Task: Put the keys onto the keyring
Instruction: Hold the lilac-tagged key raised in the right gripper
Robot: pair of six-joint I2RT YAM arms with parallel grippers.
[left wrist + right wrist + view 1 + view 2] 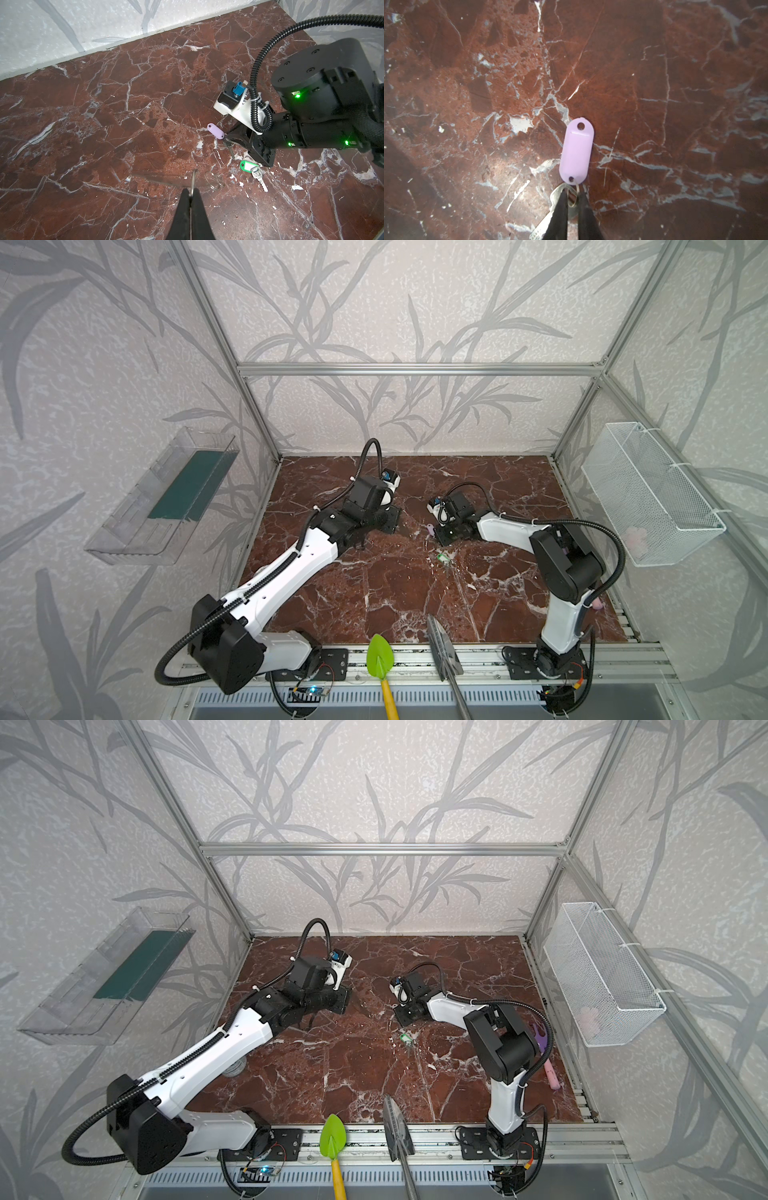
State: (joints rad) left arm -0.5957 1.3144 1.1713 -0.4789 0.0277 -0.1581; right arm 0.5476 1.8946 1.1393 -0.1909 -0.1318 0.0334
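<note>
Pinching the keyring point(193, 181) upright, the left end effector point(190, 196) is presenting it edge-on in its wrist view, near the green key point(256, 173) lying on the table point(104, 124); in the right wrist view, the right end effector point(574, 204) is clamping the lilac key point(560, 197) at its head, leaving the tag flat on the table

The left gripper point(190, 194) pinches a thin keyring point(193, 181) edge-on above the red marble table point(104, 128); beyond, the right gripper point(226, 141) clamps the lilac-tagged key point(215, 131), near a green-tagged key point(252, 170)
</note>
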